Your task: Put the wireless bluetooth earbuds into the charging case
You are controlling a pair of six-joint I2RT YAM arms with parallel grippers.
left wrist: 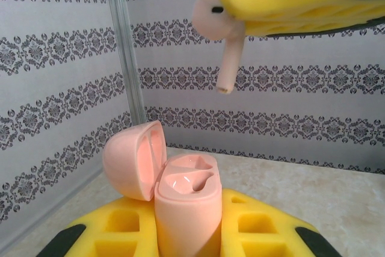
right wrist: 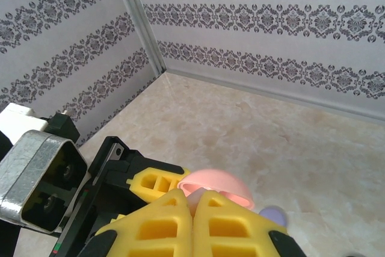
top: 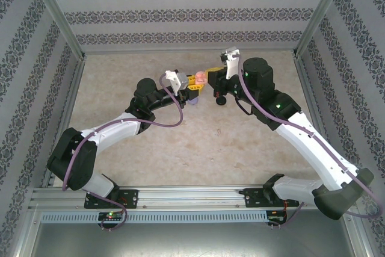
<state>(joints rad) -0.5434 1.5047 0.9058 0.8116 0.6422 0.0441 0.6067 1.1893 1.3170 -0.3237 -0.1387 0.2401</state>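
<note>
Left gripper: I see it pinching the pink case, lid open, bottom centre of its wrist view.
Right gripper: pressed onto the pink earbud, top centre, above the case, not touching.

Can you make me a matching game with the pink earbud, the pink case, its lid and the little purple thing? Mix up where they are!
Things
1. pink earbud
2. pink case
3. lid
4. purple thing

Where
A. flipped open to one side
B. lying on the table
C. pinched in the right tool, stem pointing down
D. standing upright in the left tool

Pairs: 1-C, 2-D, 3-A, 4-B
</note>
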